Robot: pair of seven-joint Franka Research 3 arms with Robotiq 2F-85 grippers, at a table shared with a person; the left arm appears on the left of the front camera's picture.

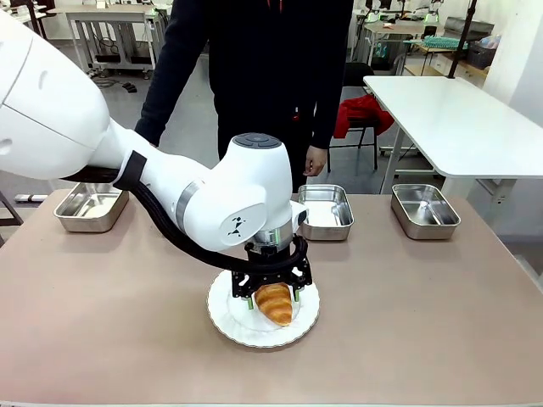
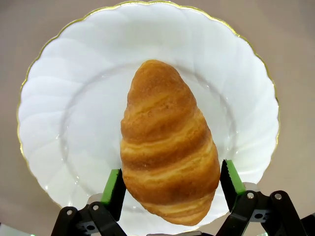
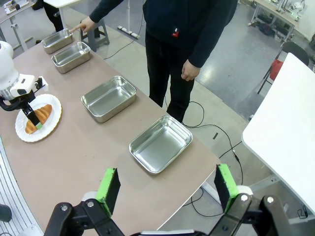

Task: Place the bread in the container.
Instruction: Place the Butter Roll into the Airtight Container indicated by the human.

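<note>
I see the bread [image 2: 167, 142] lying on the white plate [image 2: 59, 123], lower centre of the front view. My left gripper [image 2: 172, 176] straddles it, jaws open, pads just beside its sides. My right gripper [image 3: 166, 184] hangs open, empty.

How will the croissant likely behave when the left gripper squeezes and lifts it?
The croissant looks puffy and layered, so probably light and crushable under firm pressure. Its glossy rounded flanks taper toward the ends, so it may pivot or slip between the left gripper's narrow pads.
</note>
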